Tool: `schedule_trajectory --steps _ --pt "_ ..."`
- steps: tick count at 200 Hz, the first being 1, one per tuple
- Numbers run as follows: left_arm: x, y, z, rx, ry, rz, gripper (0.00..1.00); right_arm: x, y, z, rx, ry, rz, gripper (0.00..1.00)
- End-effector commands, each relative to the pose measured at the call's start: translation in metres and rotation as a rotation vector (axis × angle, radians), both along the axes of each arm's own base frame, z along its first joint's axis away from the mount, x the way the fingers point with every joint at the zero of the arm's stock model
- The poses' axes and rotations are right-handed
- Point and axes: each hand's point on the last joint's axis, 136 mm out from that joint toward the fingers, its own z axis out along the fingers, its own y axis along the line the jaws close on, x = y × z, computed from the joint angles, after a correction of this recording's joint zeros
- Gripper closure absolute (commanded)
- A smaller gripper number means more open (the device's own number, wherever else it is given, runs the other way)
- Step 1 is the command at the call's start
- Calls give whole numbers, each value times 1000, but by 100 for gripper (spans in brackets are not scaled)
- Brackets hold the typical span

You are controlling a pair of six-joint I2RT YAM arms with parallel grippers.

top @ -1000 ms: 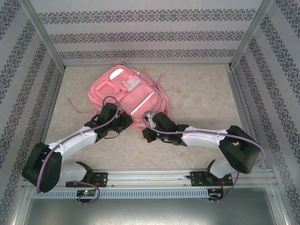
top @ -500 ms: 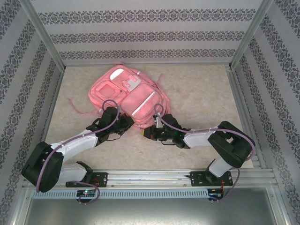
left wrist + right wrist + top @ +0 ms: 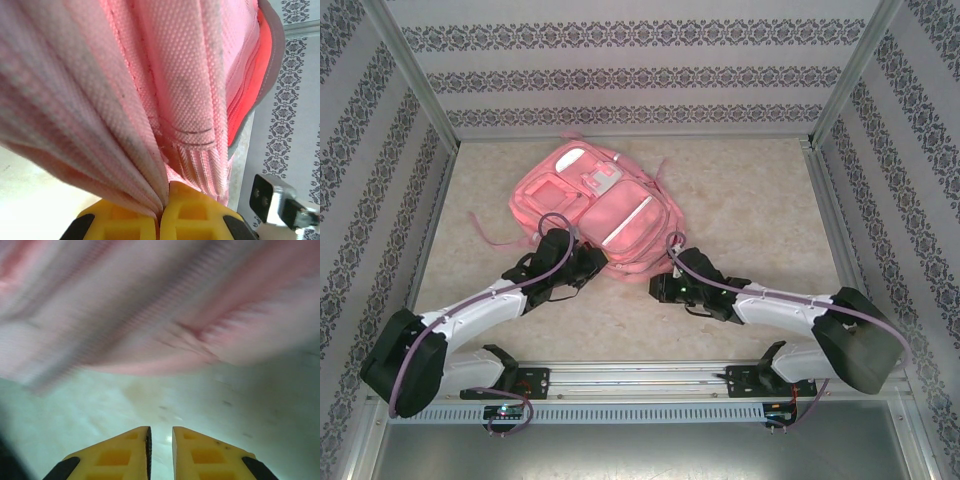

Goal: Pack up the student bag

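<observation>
Two arms meet at the near end of the student bag (image 3: 610,200) in the overhead view. The bag lies toward the far middle of the surface (image 3: 760,200), its long axis running far to near and slanting right. The left end effector (image 3: 584,263) is on its near-left edge; the right end effector (image 3: 658,288) sits just off the near-right corner, so the bag lies ahead of it and to its left.

On the left wrist camera, the left end effector (image 3: 162,210) is clamped together on a fold of the bag's pink fabric (image 3: 190,100), which rises straight up from the tips.

On the right wrist camera, the right end effector (image 3: 160,435) stands slightly apart with nothing between its tips. The blurred bag (image 3: 150,315) is just ahead, over bare surface (image 3: 210,400). I judge the right arm the free one for the next reach.
</observation>
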Motion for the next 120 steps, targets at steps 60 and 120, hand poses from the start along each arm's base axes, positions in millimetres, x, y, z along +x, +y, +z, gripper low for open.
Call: schedule_trajectory --steps 60,120 --pt "11 -21 53 -46 -121 -8 100 -2 -16 29 -243 -200 97 74" --pt "10 -33 64 -51 -133 -13 100 4 30 56 -83 -341 87 58"
